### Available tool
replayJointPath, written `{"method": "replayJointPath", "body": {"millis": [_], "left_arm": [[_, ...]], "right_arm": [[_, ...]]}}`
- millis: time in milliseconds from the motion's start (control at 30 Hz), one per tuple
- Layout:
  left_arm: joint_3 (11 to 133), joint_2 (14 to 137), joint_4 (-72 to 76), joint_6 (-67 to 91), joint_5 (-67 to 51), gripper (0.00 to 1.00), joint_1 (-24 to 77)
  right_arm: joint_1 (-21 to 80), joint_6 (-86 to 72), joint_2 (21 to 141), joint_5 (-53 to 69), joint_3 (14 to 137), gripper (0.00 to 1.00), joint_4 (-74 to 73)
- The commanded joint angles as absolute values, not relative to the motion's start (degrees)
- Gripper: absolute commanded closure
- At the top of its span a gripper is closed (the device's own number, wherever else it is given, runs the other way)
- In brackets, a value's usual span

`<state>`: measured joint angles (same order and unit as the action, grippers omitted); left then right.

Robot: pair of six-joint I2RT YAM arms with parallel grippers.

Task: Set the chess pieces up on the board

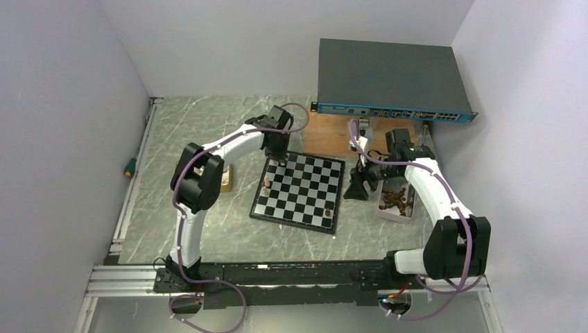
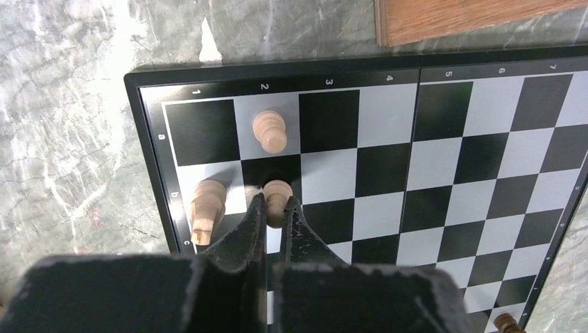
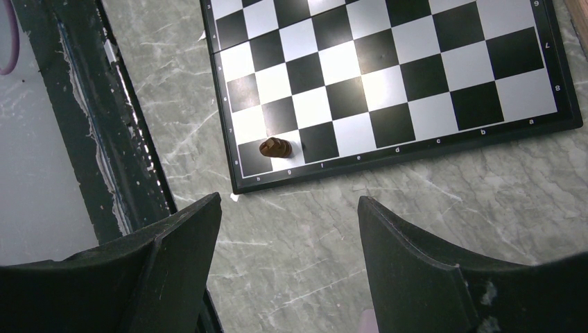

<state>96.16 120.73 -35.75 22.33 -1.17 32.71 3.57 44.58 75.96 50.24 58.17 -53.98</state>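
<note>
The board (image 1: 298, 191) lies in the middle of the marble table. My left gripper (image 2: 275, 201) is over its far left corner and is shut on a light tan pawn (image 2: 277, 189) above a dark square in the second column. I cannot tell whether the pawn's base touches the board. Another light pawn (image 2: 270, 132) stands one square beyond, and a taller light piece (image 2: 206, 208) stands at the board edge to the left. My right gripper (image 3: 288, 201) is open and empty over bare table beside the board's right edge. A dark brown piece (image 3: 275, 147) stands near the board's near right corner.
A pink tray (image 1: 409, 211) of dark pieces sits right of the board, under my right arm. A small box (image 1: 226, 182) lies left of the board. The brown wooden plank (image 1: 329, 132) and a network switch (image 1: 388, 76) are behind the board. A screwdriver (image 1: 130, 166) lies at the far left.
</note>
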Motion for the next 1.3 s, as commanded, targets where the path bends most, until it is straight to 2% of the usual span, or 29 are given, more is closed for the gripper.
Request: {"method": "replayJointPath", "body": {"millis": [0,1267], "left_arm": [[99.19,121.57,-36.28,22.45,-0.35,0.97,33.04],[100.46,123.75,-37.96,19.96,1.76,0.85,33.21]], "right_arm": [[3.35,45.89,75.33,51.68,59.15,0.25,-53.61],[3.41,45.97,75.71,51.68,59.24,0.25,-53.75]]}}
